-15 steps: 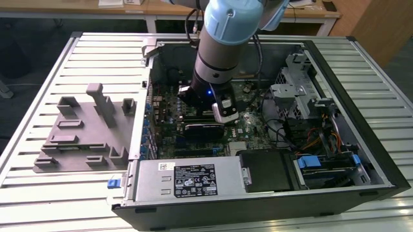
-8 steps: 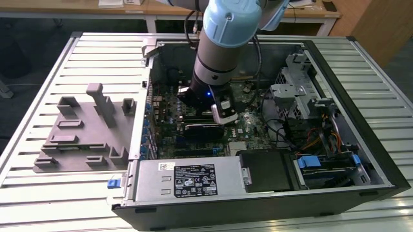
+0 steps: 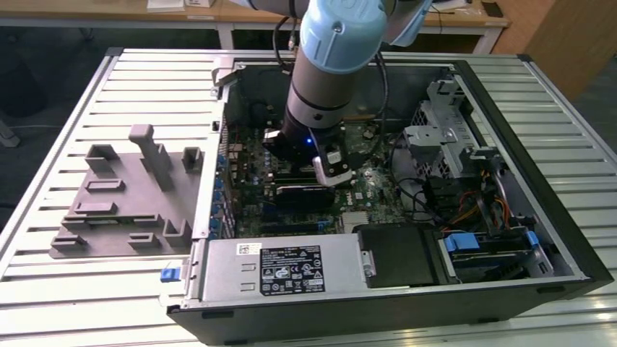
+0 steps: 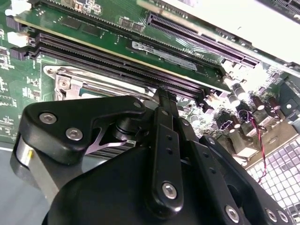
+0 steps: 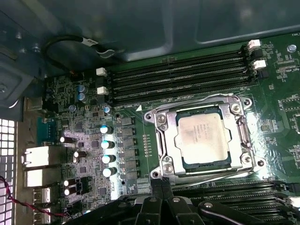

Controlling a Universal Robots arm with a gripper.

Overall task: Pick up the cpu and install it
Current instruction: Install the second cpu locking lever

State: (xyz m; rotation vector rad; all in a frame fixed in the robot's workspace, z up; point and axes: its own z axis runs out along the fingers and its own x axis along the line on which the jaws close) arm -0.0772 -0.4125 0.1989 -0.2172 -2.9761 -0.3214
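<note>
Pale silvery metal marks the cpu point(image 5: 203, 139), which lies flat and square inside the socket frame point(image 5: 161, 140) on the green motherboard point(image 5: 281, 108), so the picking up and the placing look done as far as the first wrist view shows. The chip sits level within the frame's opening, its edges parallel to the frame, and nothing grips it. The fingers point(image 5: 161, 185) are drawn together into one narrow black blade, empty, with their tips just beyond the socket's near edge and apart from the chip. In the second wrist view the same fingers point(image 4: 165, 101) rise as a single closed bar with the socket's metal frame behind them. I judge the seating finished but the locking doubtful: the frame appears to surround the chip, and I cannot tell from these views whether a retaining lever is latched. Past the socket, on the far side from the fingers, run the dark memory slots point(image 5: 183, 75), and to one side stand small capacitors point(image 5: 107, 143). In the exterior view the arm point(image 3: 323, 87) reaches down into the open computer case point(image 3: 568, 246), which lies on the slatted bench point(image 3: 58, 289), with the grey fixture blocks point(image 3: 126, 195) well apart.
</note>
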